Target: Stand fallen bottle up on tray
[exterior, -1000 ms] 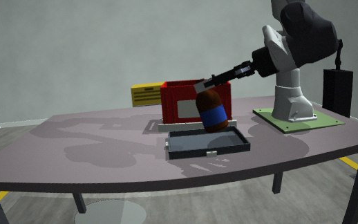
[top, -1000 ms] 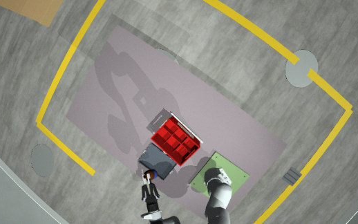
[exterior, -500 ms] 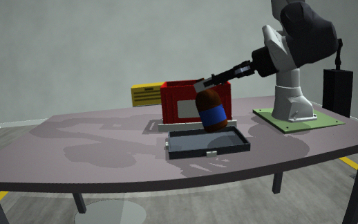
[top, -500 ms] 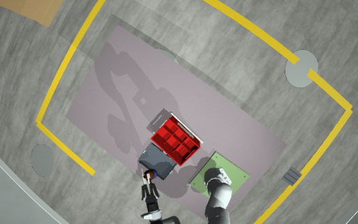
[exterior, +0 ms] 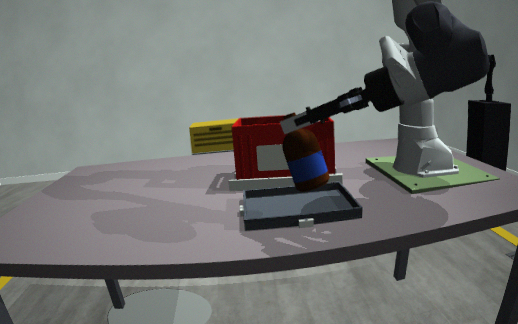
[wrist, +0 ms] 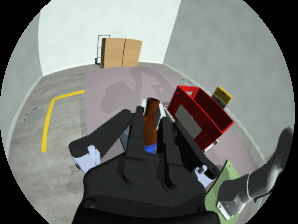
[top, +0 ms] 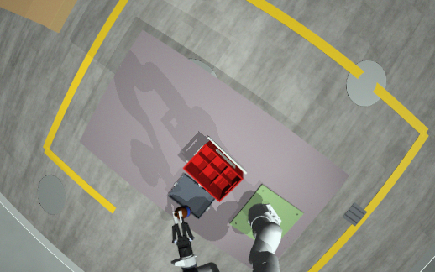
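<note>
A brown bottle with a blue label [exterior: 306,160] hangs from my gripper [exterior: 291,124], which is shut on its top end. The bottle is nearly upright, tilted a little, with its bottom in the air above the front part of the dark tray [exterior: 300,205]. In the overhead view the bottle [top: 183,212] shows at the tray's [top: 191,196] near corner, below my gripper [top: 179,218]. In the wrist view the bottle [wrist: 150,124] runs between my fingers. The red crate [exterior: 280,146] stands right behind the tray.
A yellow box [exterior: 213,137] sits behind the crate. The robot base stands on a green plate [exterior: 431,174] to the right of the tray. A flat white strip [exterior: 283,180] lies between crate and tray. The table edge is close in front of the tray.
</note>
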### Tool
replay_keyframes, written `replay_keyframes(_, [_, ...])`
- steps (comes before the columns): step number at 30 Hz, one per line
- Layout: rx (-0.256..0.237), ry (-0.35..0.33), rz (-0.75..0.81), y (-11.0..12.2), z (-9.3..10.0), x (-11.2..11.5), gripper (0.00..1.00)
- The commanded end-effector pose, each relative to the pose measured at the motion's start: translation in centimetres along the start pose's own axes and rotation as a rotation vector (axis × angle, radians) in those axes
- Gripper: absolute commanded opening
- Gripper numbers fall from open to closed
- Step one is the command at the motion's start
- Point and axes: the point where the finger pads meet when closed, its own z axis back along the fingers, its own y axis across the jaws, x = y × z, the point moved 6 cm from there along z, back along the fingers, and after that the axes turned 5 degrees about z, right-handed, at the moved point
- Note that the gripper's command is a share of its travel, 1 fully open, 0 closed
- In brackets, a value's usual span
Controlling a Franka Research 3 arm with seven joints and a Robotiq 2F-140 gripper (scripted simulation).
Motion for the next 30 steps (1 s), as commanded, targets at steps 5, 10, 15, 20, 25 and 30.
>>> replay_keyframes(5, [-0.005,0.008,-0.007,-0.2,0.2,-0.3,0.00])
replay_keyframes(10, [-0.005,0.008,-0.007,-0.2,0.1,-0.3,0.00])
replay_keyframes(15, [-0.005,0.008,-0.007,-0.1,0.1,-0.3,0.00])
replay_keyframes(20, [-0.005,0.008,-0.007,0.2,-0.1,-0.3,0.00])
replay_keyframes(25, [-0.005,0.008,-0.007,0.6,-0.3,-0.4,0.00])
replay_keyframes(30, [-0.005,0.008,-0.007,1.0,-0.7,-0.5,0.00])
